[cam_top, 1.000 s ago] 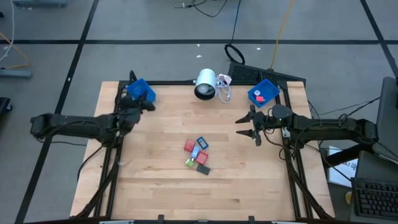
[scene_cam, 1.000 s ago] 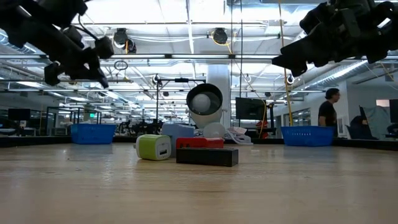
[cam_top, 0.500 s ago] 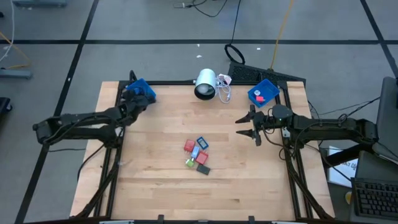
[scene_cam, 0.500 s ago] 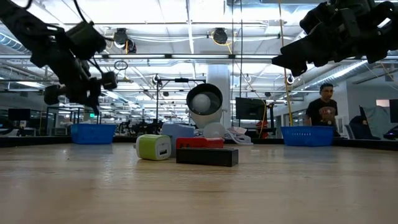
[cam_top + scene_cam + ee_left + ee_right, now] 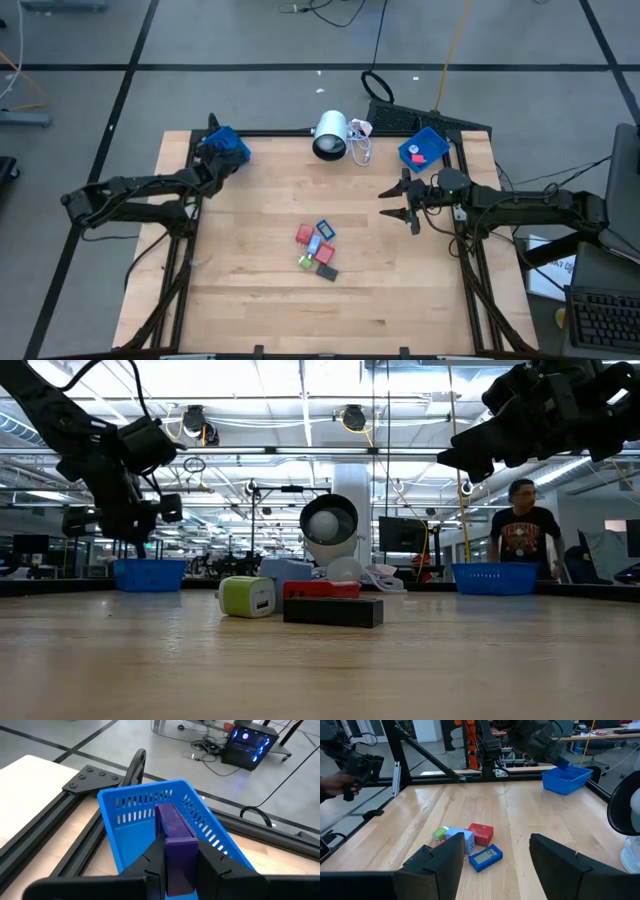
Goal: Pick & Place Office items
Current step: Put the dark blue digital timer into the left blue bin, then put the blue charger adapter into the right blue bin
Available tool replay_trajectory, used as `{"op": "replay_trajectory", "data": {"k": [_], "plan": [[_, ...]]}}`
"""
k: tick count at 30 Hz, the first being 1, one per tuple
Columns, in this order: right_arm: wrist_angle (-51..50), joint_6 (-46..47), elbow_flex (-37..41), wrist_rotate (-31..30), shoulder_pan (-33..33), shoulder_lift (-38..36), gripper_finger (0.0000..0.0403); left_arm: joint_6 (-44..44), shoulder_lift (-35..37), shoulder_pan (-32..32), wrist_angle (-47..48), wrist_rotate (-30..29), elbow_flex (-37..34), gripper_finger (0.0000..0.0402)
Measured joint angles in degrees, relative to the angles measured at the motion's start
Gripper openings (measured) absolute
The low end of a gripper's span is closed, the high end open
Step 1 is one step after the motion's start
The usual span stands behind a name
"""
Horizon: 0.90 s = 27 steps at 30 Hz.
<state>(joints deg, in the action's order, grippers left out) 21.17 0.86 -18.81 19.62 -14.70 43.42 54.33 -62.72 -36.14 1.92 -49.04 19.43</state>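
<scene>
The left tool [image 5: 181, 857] hung above the blue bin [image 5: 226, 146] at the far left corner of the wooden worktop [image 5: 250, 260], its two dark fingers [image 5: 153, 856] clamped on the sides of a purple block [image 5: 176, 839]; in the left wrist view the block stood over the bin's slotted interior [image 5: 131, 809], and whether it touched the bin floor could not be told. In the low view this tool [image 5: 128, 532] was above the same bin [image 5: 149, 573], clear of the worktop surface. The right tool [image 5: 400, 202] waited above the right half of the worktop, near the right edge, with its fingers [image 5: 554, 860] spread wide and nothing between them. The rest of the office items lay in a tight cluster near the middle of the worktop: a red block [image 5: 304, 235], a blue flat piece with a pale screen [image 5: 325, 229], a green block [image 5: 306, 261], a second red piece [image 5: 325, 252] and a dark grey bar [image 5: 326, 271], some of them touching. From table height the green block [image 5: 247, 597], a red piece [image 5: 320, 589] and the dark grey bar [image 5: 332, 611] showed side by side. A second blue bin [image 5: 424, 148] sat at the far right corner with a red piece [image 5: 418, 157] inside it. A white cylindrical lamp-like object [image 5: 330, 135] stood upright at the far edge between the two bins, a white cable [image 5: 361, 146] just beside it. Beyond the worktop, a person [image 5: 519, 530] in a dark shirt stood behind the right-hand bin [image 5: 495, 577].
</scene>
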Motion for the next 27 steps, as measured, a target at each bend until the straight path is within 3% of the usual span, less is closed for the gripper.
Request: {"op": "replay_trajectory", "data": {"k": [13, 27], "plan": [[-0.02, 0.0, 0.0, 0.0, 0.01, 0.0, 0.0212, 0.46, 0.02, -0.59, -0.02, -0.48, 0.01, 0.0071], [-0.02, 0.2, -0.07, -0.01, 0.01, 0.0, 0.0212, -0.28, 0.04, -1.48, -0.09, 0.25, 0.01, 0.0202]]}}
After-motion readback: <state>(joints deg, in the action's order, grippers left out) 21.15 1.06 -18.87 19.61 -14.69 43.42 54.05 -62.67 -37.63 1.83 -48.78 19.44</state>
